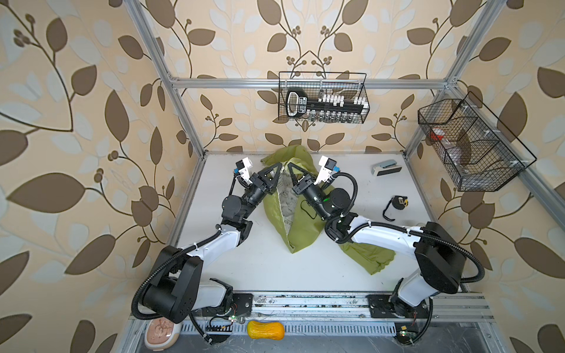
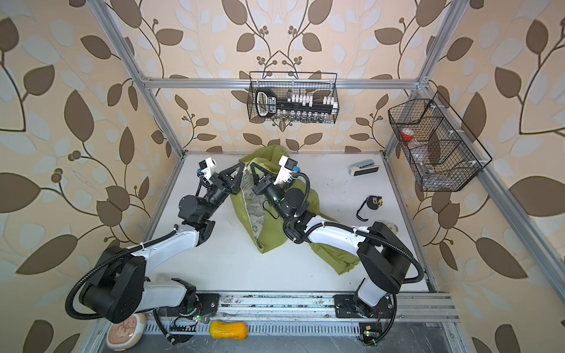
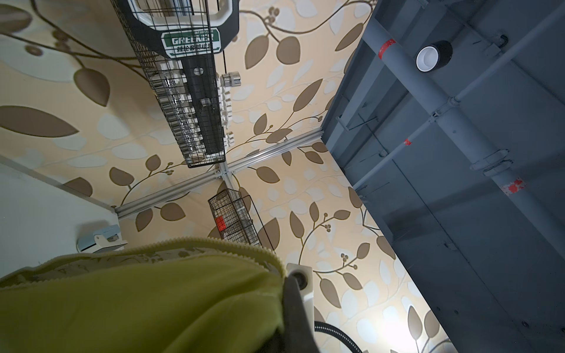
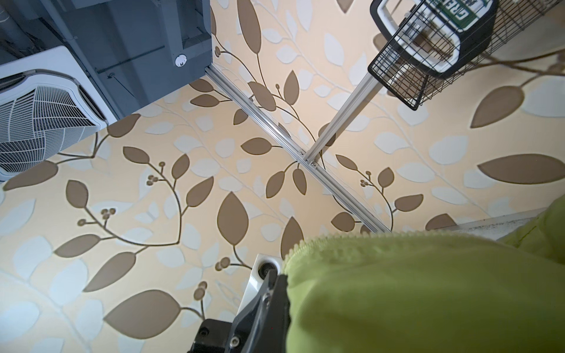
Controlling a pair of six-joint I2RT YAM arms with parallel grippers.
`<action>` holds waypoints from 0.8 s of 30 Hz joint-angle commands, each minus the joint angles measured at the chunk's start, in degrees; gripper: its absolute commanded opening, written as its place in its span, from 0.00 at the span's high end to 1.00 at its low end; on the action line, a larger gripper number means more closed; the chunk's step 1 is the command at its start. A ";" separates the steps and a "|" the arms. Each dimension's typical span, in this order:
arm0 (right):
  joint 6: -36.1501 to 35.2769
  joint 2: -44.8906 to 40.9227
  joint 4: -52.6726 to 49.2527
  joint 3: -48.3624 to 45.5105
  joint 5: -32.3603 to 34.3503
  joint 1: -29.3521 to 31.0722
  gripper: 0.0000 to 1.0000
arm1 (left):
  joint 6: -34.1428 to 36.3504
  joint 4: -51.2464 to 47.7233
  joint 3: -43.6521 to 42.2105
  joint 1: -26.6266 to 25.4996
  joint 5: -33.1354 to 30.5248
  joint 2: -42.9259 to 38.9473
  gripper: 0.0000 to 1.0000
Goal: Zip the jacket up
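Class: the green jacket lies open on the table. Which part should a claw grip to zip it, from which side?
Likely the toothed front edges, each from its own outer side: the jacket lies front-open, lining up, edges splayed. The left claw and right claw are shut there, near the hood.

jacket [image 1: 308, 235] sleeve partly under right arm [image 1: 382, 235], zipper slider perhaps hidden behind jaws, basket [image 1: 495, 178] contents too small
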 commanded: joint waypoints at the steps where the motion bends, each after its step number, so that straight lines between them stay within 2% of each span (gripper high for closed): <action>1: -2.12 -2.39 -0.78 1.23 -3.74 0.23 1.00 | -0.86 4.19 0.37 -0.56 2.29 0.17 1.00; 10: -3.11 -3.77 -3.46 -0.01 -3.98 -0.38 1.00 | -0.16 1.91 0.10 -0.59 2.43 -0.89 1.00; 18: 6.39 -0.28 4.30 -1.50 -8.34 -3.06 1.00 | -1.11 3.46 0.17 -0.56 1.90 -0.54 1.00; 24: 7.88 0.17 5.15 -2.18 -8.43 -3.23 1.00 | -1.00 4.23 -0.11 -0.56 1.37 -0.63 1.00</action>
